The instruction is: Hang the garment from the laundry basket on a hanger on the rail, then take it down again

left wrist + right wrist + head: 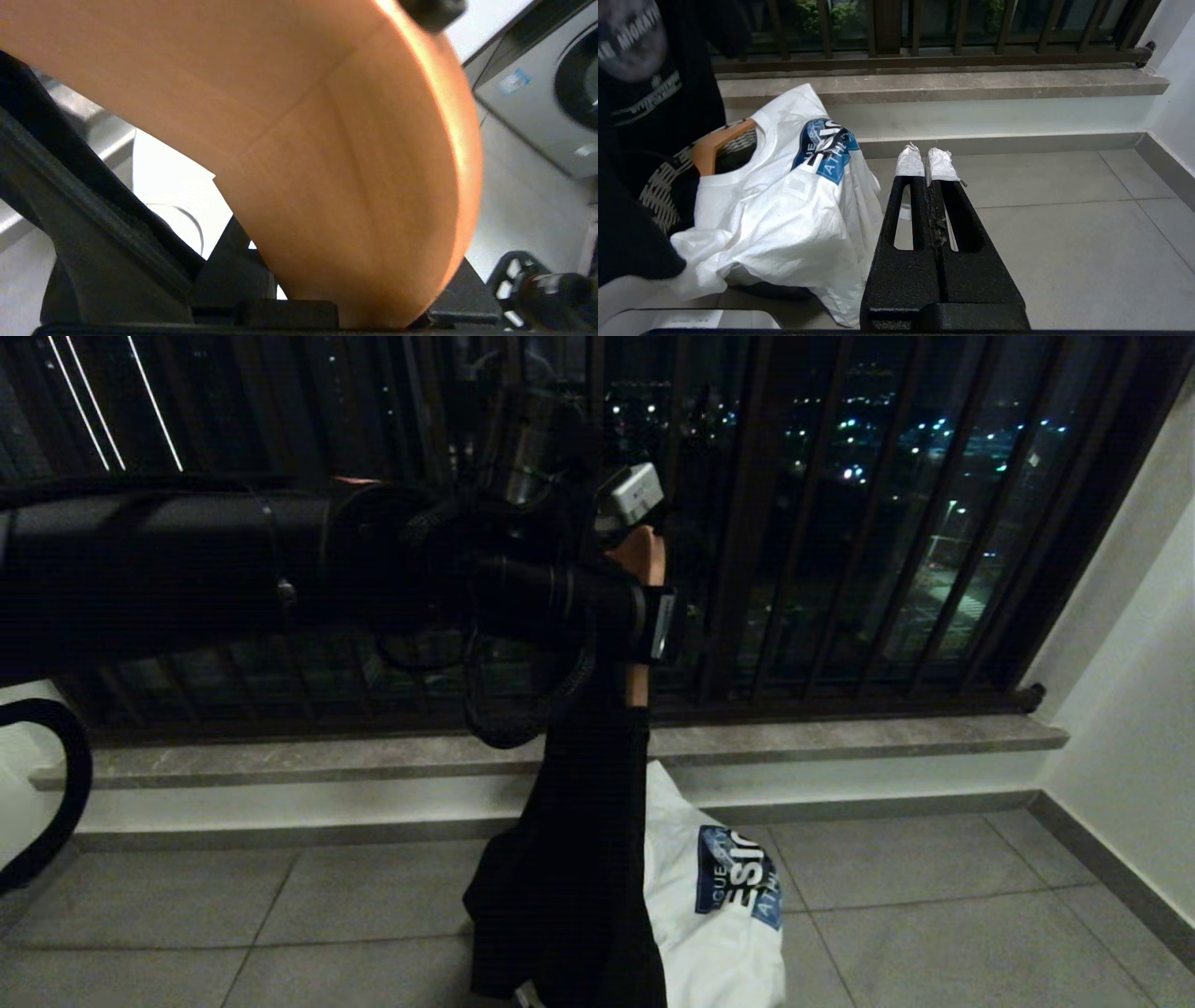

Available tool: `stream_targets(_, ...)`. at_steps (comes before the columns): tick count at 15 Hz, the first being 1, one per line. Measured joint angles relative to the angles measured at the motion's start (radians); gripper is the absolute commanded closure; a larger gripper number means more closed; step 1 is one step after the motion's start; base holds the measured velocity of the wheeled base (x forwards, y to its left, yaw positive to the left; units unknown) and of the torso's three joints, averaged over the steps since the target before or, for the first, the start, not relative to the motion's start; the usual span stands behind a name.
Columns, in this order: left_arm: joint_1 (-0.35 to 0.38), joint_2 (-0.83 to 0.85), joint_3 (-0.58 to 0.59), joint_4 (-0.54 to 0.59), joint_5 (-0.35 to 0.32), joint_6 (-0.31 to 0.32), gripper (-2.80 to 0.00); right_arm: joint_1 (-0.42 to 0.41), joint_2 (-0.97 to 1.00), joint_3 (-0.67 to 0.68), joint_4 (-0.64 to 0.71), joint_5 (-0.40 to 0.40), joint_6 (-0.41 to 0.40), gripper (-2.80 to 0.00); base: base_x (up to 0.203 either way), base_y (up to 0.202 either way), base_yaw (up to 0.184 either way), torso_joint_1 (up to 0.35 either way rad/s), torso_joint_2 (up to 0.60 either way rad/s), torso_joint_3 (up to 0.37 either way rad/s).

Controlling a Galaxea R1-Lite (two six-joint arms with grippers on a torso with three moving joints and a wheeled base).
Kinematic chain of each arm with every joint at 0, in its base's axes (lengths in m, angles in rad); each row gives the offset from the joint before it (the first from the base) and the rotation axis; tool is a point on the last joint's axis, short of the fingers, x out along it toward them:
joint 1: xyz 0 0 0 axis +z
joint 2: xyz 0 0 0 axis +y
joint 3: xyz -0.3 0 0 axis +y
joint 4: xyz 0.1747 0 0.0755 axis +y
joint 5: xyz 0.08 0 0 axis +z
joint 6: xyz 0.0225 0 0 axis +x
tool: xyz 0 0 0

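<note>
Head view showed the left arm reaching across from nine o'clock, its left gripper (pixel 644 555) raised before the dark window grille (pixel 840 523) and partly closed on a wooden hanger (pixel 642 560). From that hanger a black garment (pixel 569 859) hung straight down toward six o'clock, long and dark, its lower folds reaching the floor area. In the left wrist view the hanger's smooth orange-brown wood (pixel 327 163) filled the space between the fingers. The laundry basket (pixel 658 196) sat on the tiled floor (pixel 1064 224), its woven rim patterned white, draped with a white T-shirt (pixel 775 219) bearing a blue logo, a second hanger (pixel 714 147) at its collar. The right gripper (pixel 926 163) hung idle just beside the basket, its taped fingers pressed together, empty.
</note>
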Motion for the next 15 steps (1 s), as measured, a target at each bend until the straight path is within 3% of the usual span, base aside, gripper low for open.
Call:
stream_targets(9,0.007,0.136,0.006,0.0,0.003,0.028,0.0,0.0,0.0,0.0,0.0,0.0,0.0,0.0,0.0,0.0,0.0,0.0,0.0,0.0)
stream_targets(15,0.006,0.225,0.011,0.0,0.04,0.049,0.0,0.0,0.0,0.0,0.0,0.0,0.0,0.0,0.0,0.0,0.0,0.0,0.0,0.0)
